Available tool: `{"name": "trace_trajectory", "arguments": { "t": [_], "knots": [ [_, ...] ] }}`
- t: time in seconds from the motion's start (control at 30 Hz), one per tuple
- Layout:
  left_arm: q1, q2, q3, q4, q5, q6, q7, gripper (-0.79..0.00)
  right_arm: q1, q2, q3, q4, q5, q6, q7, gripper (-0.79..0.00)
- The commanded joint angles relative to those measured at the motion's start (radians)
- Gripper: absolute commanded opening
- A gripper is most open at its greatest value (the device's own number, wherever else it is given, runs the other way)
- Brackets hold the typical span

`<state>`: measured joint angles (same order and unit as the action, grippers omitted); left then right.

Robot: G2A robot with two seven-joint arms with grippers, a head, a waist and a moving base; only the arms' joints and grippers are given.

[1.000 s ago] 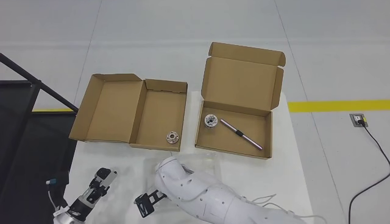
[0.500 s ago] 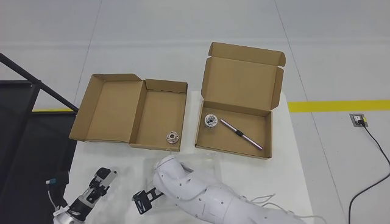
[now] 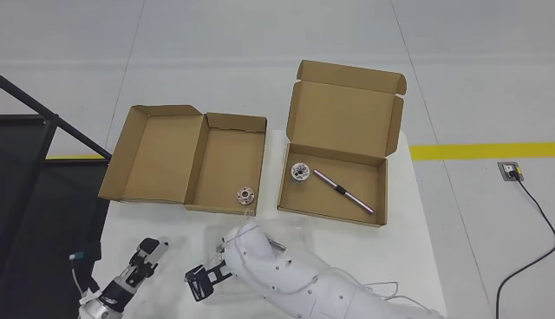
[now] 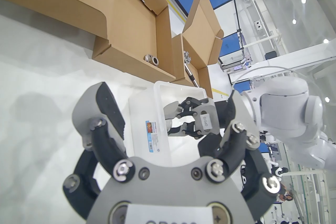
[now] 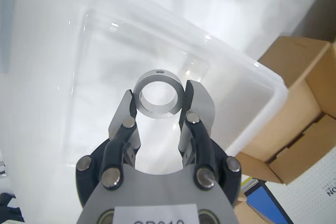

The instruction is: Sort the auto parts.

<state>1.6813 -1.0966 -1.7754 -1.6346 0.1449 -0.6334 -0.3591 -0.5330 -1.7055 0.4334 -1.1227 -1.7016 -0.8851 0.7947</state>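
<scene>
1. Top view: the right hand (image 3: pixel 199 283) sits low over the near tabletop (image 3: pixel 173 232), with the left hand (image 3: pixel 146 257) just beside it. The left box (image 3: pixel 227 159) holds a flange (image 3: pixel 245 196). The right box (image 3: pixel 364 176) holds a gear (image 3: pixel 300 172) and a rod (image 3: pixel 342 189). The step looks like carrying a part to a box. The bored, round flange seems the closest match, so the left box is the likelier goal. What the right hand holds is too small to tell here.

2. Left wrist view: the left hand (image 4: pixel 168 104) has its fingers wide apart with nothing between them. Beyond it, the right hand (image 4: pixel 169 118) is at the wall of the clear bin (image 4: pixel 141 114). I would lift straight up past the rim, then swing away from the nearby left hand. I cannot tell whether the right hand is inside the bin or against its outside.

3. Right wrist view: the right hand (image 5: pixel 158 101) is clamped on the ring (image 5: pixel 157 112), with the bin (image 5: pixel 273 88) behind. The pads press a smooth curved wall, so the ring could slip. Hold firm, travel gently, and lower it to the box floor before releasing. The clear walls make it hard to tell whether other parts lie in the bin. A box (image 5: pixel 302 57) is cut off at the edge.
</scene>
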Motion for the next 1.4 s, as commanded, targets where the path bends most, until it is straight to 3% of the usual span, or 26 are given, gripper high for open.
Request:
{"name": "trace_trajectory", "arguments": {
  "t": [0.0, 0.13, 0.27, 0.4, 0.63, 1.17, 1.37],
  "knots": [
    [-0.001, 0.0, 0.001, 0.001, -0.004, 0.001, -0.002, 0.0, -0.059, 0.035, 0.046, -0.144, -0.029, 0.016, 0.051, -0.785],
    [-0.001, 0.0, 0.004, 0.0, -0.003, -0.001, -0.004, 0.0, -0.177, 0.097, 0.137, -0.387, -0.109, 0.022, 0.08, -0.785],
    [0.008, 0.0, 0.001, -0.008, -0.005, -0.008, 0.001, 0.0, -0.227, 0.129, 0.211, -0.465, -0.183, 0.072, 0.001, -0.785],
    [0.021, 0.0, -0.004, -0.018, -0.009, -0.018, 0.002, 0.0, -0.176, 0.127, 0.248, -0.383, -0.191, 0.107, -0.113, -0.785],
    [0.021, 0.001, -0.011, -0.015, -0.015, -0.019, 0.008, 0.0, -0.011, 0.081, 0.271, -0.116, -0.096, 0.185, -0.223, -0.785],
    [-0.019, 0.002, -0.035, 0.02, -0.054, 0.048, 0.028, 0.0, -0.012, 0.082, 0.295, -0.081, -0.074, 0.205, -0.258, -0.785],
    [-0.086, -0.006, 0.023, 0.013, -0.027, 0.228, 0.064, 0.0, 0.062, 0.068, 0.305, 0.041, -0.037, 0.19, -0.39, -0.785]
  ]
}}
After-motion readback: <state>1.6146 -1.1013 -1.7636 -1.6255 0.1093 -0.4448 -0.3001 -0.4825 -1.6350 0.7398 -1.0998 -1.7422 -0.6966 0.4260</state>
